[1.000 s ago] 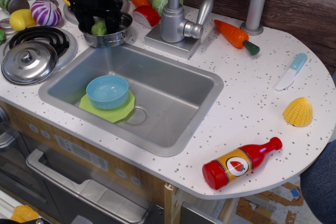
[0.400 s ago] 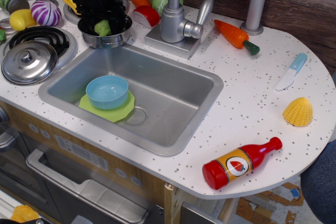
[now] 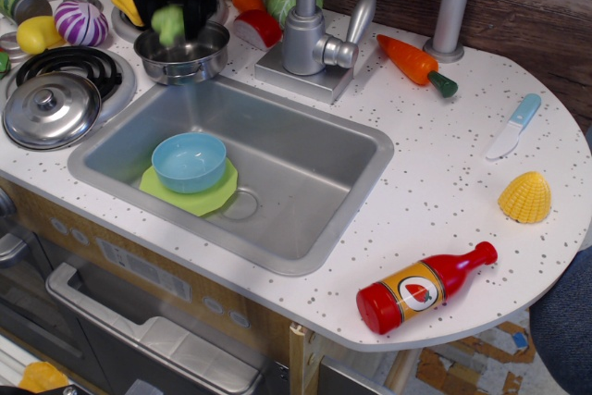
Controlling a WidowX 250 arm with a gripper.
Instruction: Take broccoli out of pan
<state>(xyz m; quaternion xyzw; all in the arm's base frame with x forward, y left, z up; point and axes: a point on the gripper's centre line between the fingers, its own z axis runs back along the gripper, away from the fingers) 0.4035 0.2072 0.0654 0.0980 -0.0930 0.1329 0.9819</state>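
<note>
While above pan (image 3: 181,53), fingers (image 3: 190,8) clasp broccoli (image 3: 167,22).

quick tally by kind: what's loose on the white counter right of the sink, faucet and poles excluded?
Carrot: 1
Knife: 1
Yellow shell-shaped toy: 1
Red bottle: 1
Total: 4

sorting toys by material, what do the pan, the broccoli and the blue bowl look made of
Pan: likely polished steel, mirror-like reflections. Broccoli, held in the gripper: probably matte plastic, uniform light green. Blue bowl: seemingly smooth plastic, soft sheen.
</note>
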